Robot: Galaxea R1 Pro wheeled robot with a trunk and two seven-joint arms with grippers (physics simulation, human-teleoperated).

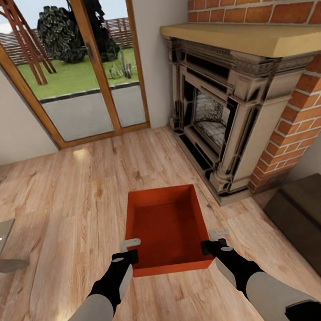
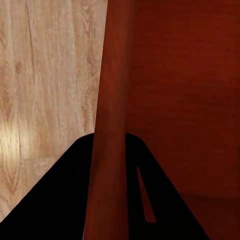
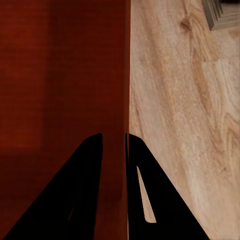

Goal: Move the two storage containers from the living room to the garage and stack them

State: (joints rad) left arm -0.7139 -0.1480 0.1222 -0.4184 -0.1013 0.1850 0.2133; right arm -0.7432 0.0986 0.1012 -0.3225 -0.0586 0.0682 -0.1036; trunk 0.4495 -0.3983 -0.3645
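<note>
Head view first: one red-orange, shallow, lidless rectangular storage container [image 1: 168,228] sits right between the two arms, over the light wood-plank floor [image 1: 70,201] of the living room. The left gripper [image 1: 127,251] is on the bin's left wall near the corner closest to the robot, and the right gripper [image 1: 215,240] is on the right wall at the matching spot, so the bin stretches forward, away from both. Past the far end of the bin there's a glass door with a wooden frame [image 1: 76,65], and off beyond the right gripper a brick fireplace with a carved stone surround [image 1: 223,102] and a dark low cabinet [image 1: 313,217].

Left wrist view: the black fingers [image 2: 60,200] straddle the thin red-orange wall of the bin [image 2: 110,125], one finger outside over the wood floor [image 2: 50,75], the other inside over the bin's bottom. Looks clamped on the wall.

Right wrist view: same deal mirrored. The black fingers [image 3: 75,200] pinch the bin's wall [image 3: 112,100], which runs straight ahead between them, with the inside of the bin on one side and the plank floor [image 3: 185,125] on the other. A corner of the fireplace base [image 3: 222,12] peeks in up ahead.
</note>
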